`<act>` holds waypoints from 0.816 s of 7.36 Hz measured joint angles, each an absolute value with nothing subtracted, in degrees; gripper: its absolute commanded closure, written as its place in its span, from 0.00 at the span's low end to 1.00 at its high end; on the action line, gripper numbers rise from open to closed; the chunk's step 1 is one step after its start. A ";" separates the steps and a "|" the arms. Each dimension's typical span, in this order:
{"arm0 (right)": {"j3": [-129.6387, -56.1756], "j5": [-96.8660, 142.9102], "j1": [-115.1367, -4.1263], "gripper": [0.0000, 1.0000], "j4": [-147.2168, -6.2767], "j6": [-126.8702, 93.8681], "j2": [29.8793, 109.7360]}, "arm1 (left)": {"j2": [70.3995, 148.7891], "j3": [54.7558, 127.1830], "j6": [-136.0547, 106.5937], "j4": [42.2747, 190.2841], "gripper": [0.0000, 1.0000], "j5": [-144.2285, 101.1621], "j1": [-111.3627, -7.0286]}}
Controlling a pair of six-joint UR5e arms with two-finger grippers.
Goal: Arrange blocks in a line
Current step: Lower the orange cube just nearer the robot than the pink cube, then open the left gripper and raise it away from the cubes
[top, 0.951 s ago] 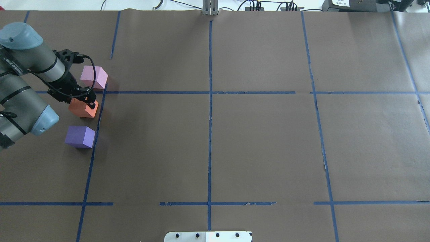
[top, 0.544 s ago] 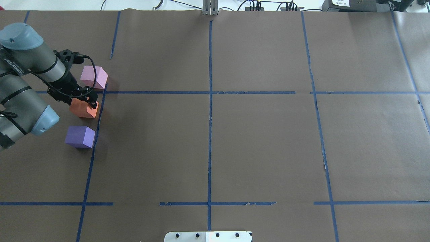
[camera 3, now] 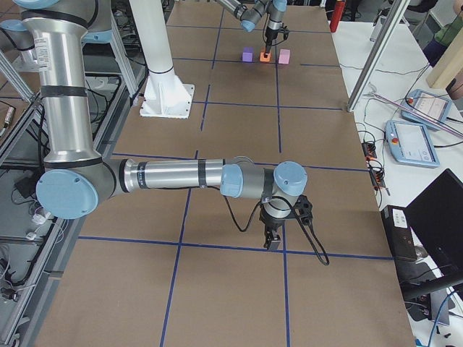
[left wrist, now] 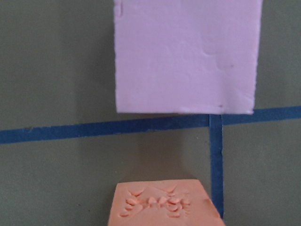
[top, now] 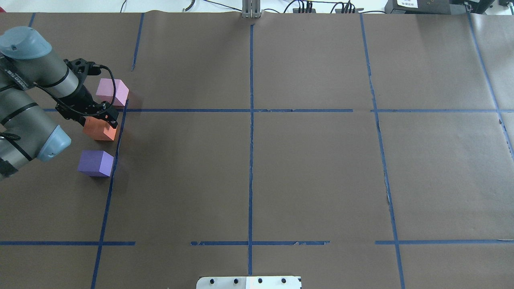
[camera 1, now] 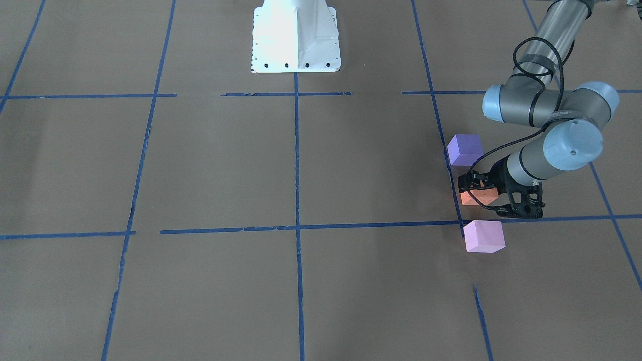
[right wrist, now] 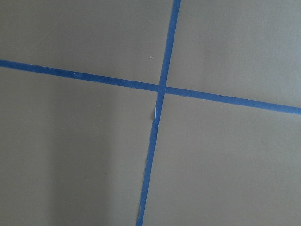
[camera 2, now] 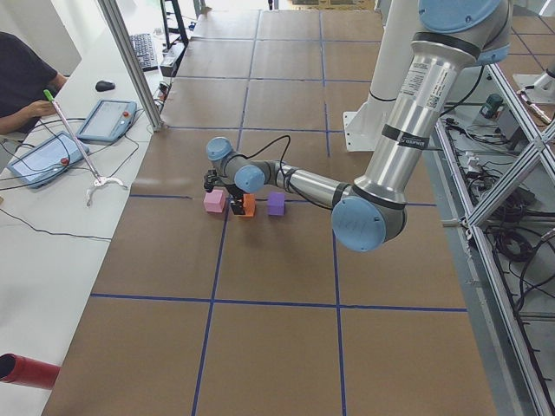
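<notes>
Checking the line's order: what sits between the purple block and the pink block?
The orange block sits between them, touching neither, as the overhead view shows.

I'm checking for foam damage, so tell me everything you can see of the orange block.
The orange block is a small matte, foam-like cube; its side face shows dents in the left wrist view. It sits flat on the table, middle of three, apart from the pink block and purple block, beside a blue tape line. The left end effector hangs close above; contact is unclear.
</notes>
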State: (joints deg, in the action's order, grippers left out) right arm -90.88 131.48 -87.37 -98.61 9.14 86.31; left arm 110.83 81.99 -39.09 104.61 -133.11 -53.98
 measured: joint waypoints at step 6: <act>-90.88 131.48 -87.36 0.00 -98.61 9.14 86.31 | 110.30 90.00 -39.65 97.51 0.00 -129.08 -56.05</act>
State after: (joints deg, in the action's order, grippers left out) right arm -90.88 131.48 -87.36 -98.61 9.14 86.31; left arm 110.30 90.00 -39.65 97.51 -129.08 -56.05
